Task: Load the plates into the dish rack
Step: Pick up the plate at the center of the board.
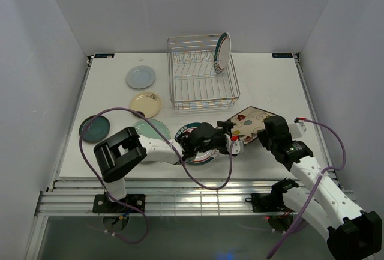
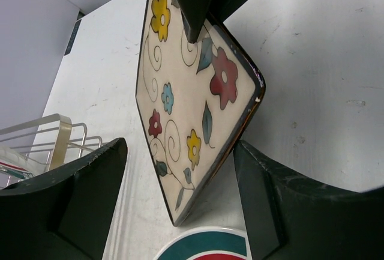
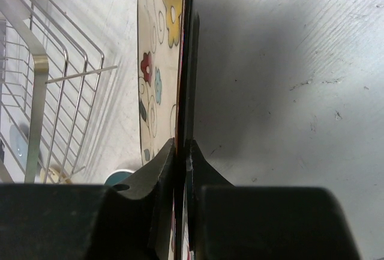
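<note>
On the white surface [image 1: 270, 86], the wire dish rack [image 1: 201, 74] is positioned at the far middle. One teal-and-red-rimmed plate [image 1: 222, 51] is stood upright at its right end. The square floral plate [image 2: 180, 110] is held tilted near the rack's front right corner, its edge pinched between the closed jaws of the right claw [image 3: 182, 146]. The left claw [image 2: 180, 152] is spread wide astride the plate's opposite corner, gripping nothing.

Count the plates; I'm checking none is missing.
7: one plate in the dish rack, four left of it, one under the left gripper, the square plate in the right gripper.
</note>
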Motion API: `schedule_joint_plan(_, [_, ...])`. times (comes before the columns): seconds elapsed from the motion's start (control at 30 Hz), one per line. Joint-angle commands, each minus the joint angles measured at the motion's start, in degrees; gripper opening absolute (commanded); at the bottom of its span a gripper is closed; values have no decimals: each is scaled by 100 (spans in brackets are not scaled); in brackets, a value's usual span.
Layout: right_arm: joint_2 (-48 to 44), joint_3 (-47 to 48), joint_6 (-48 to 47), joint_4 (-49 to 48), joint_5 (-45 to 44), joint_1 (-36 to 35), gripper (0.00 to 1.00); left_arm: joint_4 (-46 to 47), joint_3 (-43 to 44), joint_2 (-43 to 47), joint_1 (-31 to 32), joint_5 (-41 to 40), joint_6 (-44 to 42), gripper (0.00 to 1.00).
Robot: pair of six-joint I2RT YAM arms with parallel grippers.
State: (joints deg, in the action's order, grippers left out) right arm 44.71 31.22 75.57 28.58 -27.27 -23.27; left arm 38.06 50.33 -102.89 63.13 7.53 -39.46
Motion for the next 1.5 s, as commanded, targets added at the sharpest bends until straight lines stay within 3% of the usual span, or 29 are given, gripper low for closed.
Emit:
schedule_joint_plan(0.0, [-234, 288, -16, -459, -464, 15, 8, -44, 48, 463, 24, 91, 123, 82])
schedule_joint_plan(0.6, [-384, 648, -86, -124, -1131, 6, 8, -660, 100, 964, 32, 486, 439, 86])
schedule_joint_plan(0.83, [-235, 877, -183, -124, -1281, 15, 8, -871, 39, 1254, 24, 539, 448, 92])
schedule_joint_plan(0.93, [-217, 991, -271, -81, -1342, 6, 8, -915, 4, 1368, 24, 487, 439, 96])
schedule_joint_plan(1.47, [-366, 1650, -947, 139, -1843, 15, 8, -985, -137, 1763, 24, -146, 395, 96])
